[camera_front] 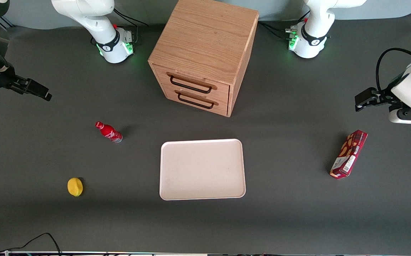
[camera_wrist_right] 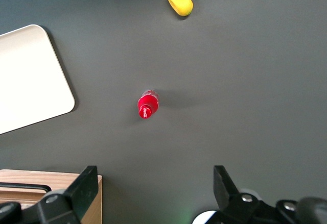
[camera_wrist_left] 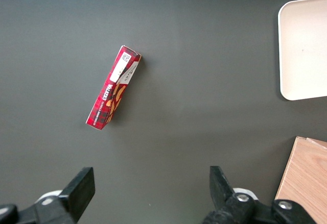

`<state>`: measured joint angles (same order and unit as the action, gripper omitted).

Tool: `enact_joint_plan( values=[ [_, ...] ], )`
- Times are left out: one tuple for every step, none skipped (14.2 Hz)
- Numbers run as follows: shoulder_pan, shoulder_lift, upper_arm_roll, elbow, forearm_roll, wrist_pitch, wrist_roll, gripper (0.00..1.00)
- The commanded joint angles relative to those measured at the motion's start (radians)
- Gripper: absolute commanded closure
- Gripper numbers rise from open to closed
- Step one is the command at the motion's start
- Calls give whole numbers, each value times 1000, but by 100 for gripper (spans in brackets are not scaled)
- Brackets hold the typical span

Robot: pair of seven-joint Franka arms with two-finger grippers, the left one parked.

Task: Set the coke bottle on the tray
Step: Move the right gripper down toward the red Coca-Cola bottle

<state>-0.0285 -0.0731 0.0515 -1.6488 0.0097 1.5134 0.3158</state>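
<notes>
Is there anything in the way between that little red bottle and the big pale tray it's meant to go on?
Nothing visible. The small red coke bottle stands upright on bare dark table, apart from the cream-pink rectangular tray. The round yellow object lies nearer the front camera, off that line. The gripper, fingers open, hangs off to the side of the bottle, holding nothing.

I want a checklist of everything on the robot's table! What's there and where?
Surface: dark grey table, flat.
Coke bottle: standing on the table, apart from the tray, toward the working arm's end.
Tray: nothing on it, in front of the wooden drawer cabinet.
Clutter: yellow lemon nearer the front camera than the bottle; red snack box toward the parked arm's end.
Gripper: open, holding nothing, raised well away from the bottle.
Cables: black cable at the table's near edge.
Surroundings: pale wall above the table.
</notes>
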Motion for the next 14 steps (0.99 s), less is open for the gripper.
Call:
enact_joint_plan(
  values=[
    [10,32,-9,55,23,-44,3,0],
    [10,32,-9,54,22,-44,0,0],
    [9,30,-7,43,24,-51,-6,0],
    [13,33,-1,37,24,-53,-9,0],
    [16,35,4,11,26,-44,-9,0],
    [16,33,11,-37,30,-20,-21,0],
    [16,26,24,-104,32,34,-44,0],
    [15,13,39,-179,32,103,-49,0],
    [15,3,50,-250,32,176,-50,0],
    [16,-7,53,-322,30,258,-52,0],
    [15,-4,66,-392,29,351,-55,0],
    [16,4,71,-452,18,440,-57,0],
    [15,10,71,-509,15,532,-73,0],
    [15,18,70,-564,13,616,-92,0]
  ],
)
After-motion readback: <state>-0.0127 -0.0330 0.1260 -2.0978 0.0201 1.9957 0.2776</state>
